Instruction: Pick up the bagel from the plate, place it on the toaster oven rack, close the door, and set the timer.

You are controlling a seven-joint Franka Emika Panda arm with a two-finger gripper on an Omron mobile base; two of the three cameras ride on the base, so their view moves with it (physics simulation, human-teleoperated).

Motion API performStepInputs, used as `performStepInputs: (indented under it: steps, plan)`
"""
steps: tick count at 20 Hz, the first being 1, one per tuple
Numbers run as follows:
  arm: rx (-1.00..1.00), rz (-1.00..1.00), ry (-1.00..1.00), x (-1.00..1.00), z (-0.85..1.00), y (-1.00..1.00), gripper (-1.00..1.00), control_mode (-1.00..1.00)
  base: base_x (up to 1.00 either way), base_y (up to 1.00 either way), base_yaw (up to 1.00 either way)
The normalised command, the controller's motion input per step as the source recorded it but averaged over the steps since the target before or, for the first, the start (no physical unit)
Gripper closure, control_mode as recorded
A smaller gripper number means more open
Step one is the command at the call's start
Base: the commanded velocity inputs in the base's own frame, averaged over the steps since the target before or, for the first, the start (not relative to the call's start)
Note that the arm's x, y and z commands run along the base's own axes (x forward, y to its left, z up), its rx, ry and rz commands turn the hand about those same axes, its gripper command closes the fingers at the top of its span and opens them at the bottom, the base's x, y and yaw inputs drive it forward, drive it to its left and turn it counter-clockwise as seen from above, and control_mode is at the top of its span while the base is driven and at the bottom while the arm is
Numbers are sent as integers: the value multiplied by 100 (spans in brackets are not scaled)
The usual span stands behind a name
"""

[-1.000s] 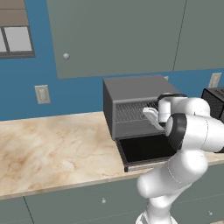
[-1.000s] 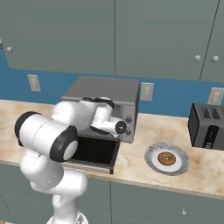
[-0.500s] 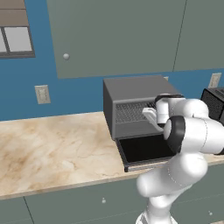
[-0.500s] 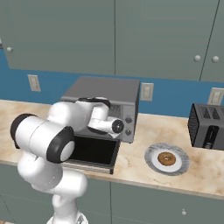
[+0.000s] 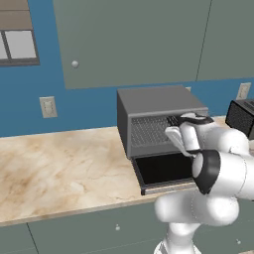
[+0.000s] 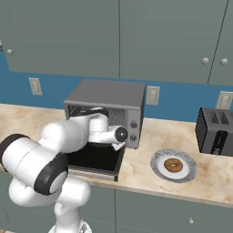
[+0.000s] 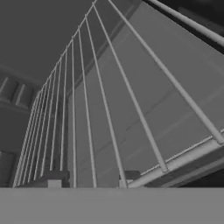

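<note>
the rack [image 7: 131, 100] is laid flat, bars running into the toaster oven [image 6: 111, 98]; the gripper [image 7: 89, 177] is reached in level, fingers apart at its front bar.

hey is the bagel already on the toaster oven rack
No, in the right base view the bagel lies on the plate on the counter, to the right of the toaster oven.
</note>
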Motion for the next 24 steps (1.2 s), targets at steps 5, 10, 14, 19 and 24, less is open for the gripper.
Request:
performStepInputs:
  steps: [5, 10, 14, 19, 24]
  plan:
    - [0, -3, 19, -78, -47, 0, 100, -100, 0, 0, 0]
    - [0, -6, 28, -71, -48, 0, 100, -100, 0, 0, 0]
    - [0, -9, 34, -66, -53, 0, 100, -100, 0, 0, 0]
    - [0, -9, 33, -68, -55, 0, 100, -100, 0, 0, 0]
    - [0, -8, 25, -60, -32, 0, -100, -100, 0, 0, 0]
